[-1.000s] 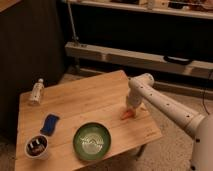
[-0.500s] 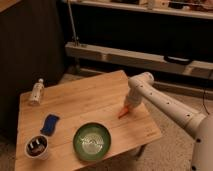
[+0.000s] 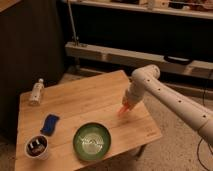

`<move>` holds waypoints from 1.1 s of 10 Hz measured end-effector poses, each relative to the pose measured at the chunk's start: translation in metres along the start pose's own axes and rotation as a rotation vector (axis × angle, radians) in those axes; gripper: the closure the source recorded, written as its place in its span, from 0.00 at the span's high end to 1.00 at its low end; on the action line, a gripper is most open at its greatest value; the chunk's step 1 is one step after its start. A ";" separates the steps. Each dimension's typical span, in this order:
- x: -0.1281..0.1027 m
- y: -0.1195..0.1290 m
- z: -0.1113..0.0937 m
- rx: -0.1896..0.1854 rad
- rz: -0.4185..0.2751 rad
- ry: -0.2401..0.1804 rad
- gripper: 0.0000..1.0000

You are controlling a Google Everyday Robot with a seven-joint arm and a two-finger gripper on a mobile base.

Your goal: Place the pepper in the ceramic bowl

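The small orange-red pepper hangs from my gripper, just above the right part of the wooden table. The gripper is shut on the pepper's upper end, and the white arm reaches in from the right. The green ceramic bowl stands near the table's front edge, to the lower left of the pepper and apart from it. Its shiny inside holds nothing.
A small white cup with dark contents stands at the front left corner. A blue sponge lies behind it. A small bottle stands at the back left. A low shelf runs behind the table.
The gripper and the pepper have shifted slightly left, toward the bowl's side of the table. The pepper's tip sits a little higher. The other things have not moved.
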 end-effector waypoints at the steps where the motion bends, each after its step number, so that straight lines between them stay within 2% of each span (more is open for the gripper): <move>1: -0.034 -0.006 -0.001 0.028 -0.064 -0.012 0.00; 4: -0.112 -0.024 0.002 0.084 -0.207 -0.023 0.00; 6: -0.155 -0.037 0.008 0.110 -0.304 -0.033 0.01; 7: -0.177 -0.041 0.012 0.111 -0.359 -0.034 0.08; 8: -0.197 -0.045 0.018 0.108 -0.410 -0.040 0.19; 11: -0.216 -0.047 0.032 0.087 -0.495 -0.013 0.51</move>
